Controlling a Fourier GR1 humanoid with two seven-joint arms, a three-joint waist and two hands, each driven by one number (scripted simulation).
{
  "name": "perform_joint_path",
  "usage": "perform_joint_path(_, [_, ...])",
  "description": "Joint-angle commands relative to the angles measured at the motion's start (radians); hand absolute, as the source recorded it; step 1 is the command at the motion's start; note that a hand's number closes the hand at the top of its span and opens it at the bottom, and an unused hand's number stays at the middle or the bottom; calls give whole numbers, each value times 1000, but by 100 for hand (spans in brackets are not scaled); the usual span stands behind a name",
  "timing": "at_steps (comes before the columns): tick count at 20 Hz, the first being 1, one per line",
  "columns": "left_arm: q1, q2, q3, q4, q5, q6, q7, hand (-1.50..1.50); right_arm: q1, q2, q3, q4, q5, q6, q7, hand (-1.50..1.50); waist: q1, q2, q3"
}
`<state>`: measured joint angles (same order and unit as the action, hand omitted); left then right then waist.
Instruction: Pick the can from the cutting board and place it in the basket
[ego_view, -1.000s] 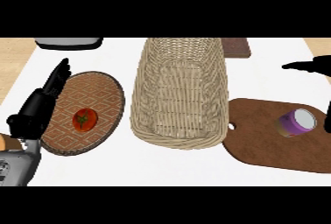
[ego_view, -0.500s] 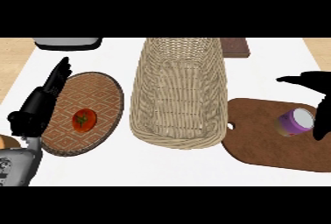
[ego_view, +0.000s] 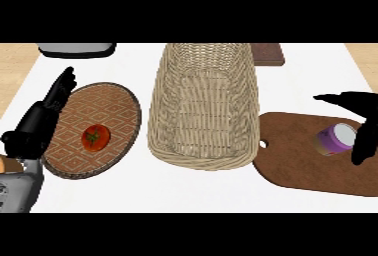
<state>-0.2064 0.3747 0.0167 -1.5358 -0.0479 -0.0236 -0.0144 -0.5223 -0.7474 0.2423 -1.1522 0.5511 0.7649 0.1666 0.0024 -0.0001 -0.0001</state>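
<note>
A small can (ego_view: 337, 139) with a purple label stands on the brown cutting board (ego_view: 303, 165) at the right. My right hand (ego_view: 361, 112) hangs over it from the right edge, fingers spread and open around the can, thumb pointing left above it. I cannot tell whether it touches the can. The tall wicker basket (ego_view: 204, 107) stands in the middle with nothing visible inside. My left hand (ego_view: 40, 120) rests open at the left edge, fingers up.
A woven round plate (ego_view: 111, 115) with a tomato (ego_view: 95, 137) lies left of the basket. A grey object (ego_view: 76, 48) sits at the back left and a dark brown block (ego_view: 267, 53) at the back right.
My right hand has come down and toward me from the back right, ending over the can. The left hand and the can have not moved.
</note>
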Motion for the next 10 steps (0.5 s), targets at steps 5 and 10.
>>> perform_joint_path(5, [11, -40, 25, -4, -39, -16, -15, 0, 32, 62, -58, 58, 124, -61, -76, -150, 2, 1, 0])
perform_joint_path(10, [-21, -41, 35, -7, -58, -43, 35, 0, 82, 118, -95, -26, 135, -29, -16, -150, -3, 0, 0])
